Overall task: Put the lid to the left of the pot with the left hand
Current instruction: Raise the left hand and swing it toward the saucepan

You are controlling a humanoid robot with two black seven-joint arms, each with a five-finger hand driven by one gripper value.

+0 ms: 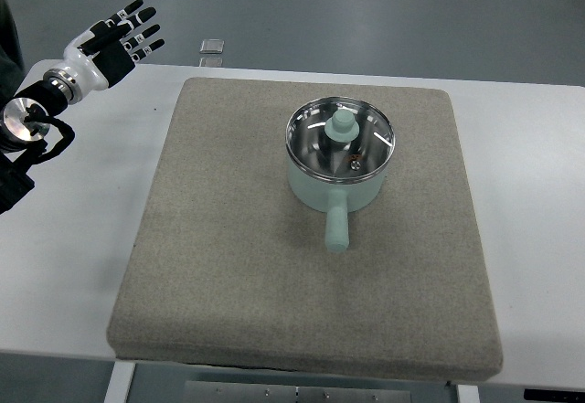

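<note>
A pale green pot (pixel 337 184) stands on a grey mat (pixel 238 257), right of the mat's middle, with its handle pointing toward the near edge. A glass lid (pixel 366 143) with a green knob (pixel 342 128) sits on the pot. My left hand (pixel 126 36) is at the far left, above the table's back edge, well away from the pot. Its fingers are spread and hold nothing. The right arm is out of view.
The mat lies on a white table (pixel 82 238). A small clear square object (pixel 212 46) lies on the floor beyond the table's back edge. The grey floor shows past the table.
</note>
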